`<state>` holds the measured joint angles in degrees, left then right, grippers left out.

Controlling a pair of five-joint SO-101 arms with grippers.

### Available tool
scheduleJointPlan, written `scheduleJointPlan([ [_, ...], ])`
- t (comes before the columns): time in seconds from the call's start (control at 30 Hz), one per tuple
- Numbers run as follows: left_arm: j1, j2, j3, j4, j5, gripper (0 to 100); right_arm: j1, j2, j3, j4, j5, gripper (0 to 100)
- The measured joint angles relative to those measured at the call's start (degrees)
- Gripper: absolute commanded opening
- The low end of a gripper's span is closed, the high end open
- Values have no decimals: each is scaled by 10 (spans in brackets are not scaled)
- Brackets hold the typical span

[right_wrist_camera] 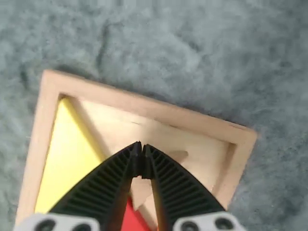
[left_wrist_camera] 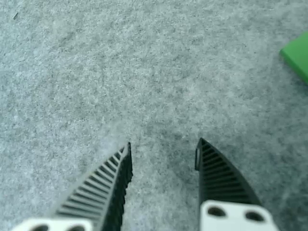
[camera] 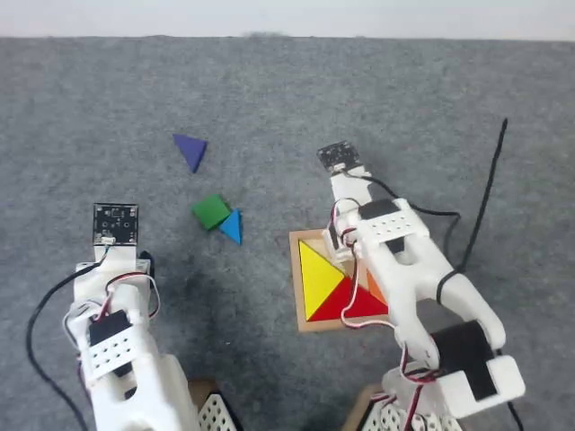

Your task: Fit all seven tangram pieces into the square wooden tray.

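The square wooden tray (camera: 296, 283) lies right of centre on the grey felt. It holds a yellow triangle (camera: 319, 274), a red triangle (camera: 346, 305) and an orange piece (camera: 375, 289) half hidden under the right arm (camera: 395, 260). My right gripper (right_wrist_camera: 141, 147) is shut, with nothing seen between its fingers, just above the tray's bare floor (right_wrist_camera: 192, 144) beside the yellow triangle (right_wrist_camera: 67, 154). A dark blue triangle (camera: 190, 150), a green square (camera: 211, 212) and a light blue triangle (camera: 233, 225) lie loose to the tray's left. My left gripper (left_wrist_camera: 163, 147) is open over bare felt, apart from the green square (left_wrist_camera: 298, 57).
The left arm (camera: 112, 305) stands at the near left. A black cable (camera: 485, 197) runs along the right side of the table. Open felt stretches across the far half of the table.
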<state>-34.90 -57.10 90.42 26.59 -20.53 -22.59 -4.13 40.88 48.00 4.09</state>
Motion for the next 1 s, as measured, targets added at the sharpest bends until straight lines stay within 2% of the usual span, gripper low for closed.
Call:
scheduleJointPlan([
  [0.17,0,0,0,0,0,210,-18,1,15,12,4,7],
  [0.47,0,0,0,0,0,210,-4,-22,47,11,18,7],
  [0.7,0,0,0,0,0,209,40,-198,145,16,23,7],
  [0.83,0,0,0,4,0,171,71,-315,177,37,25,7],
  [0.9,0,0,-10,35,0,175,106,-351,182,55,46,7],
  [1.0,28,0,-82,143,-3,214,143,-361,185,74,71,8],
])
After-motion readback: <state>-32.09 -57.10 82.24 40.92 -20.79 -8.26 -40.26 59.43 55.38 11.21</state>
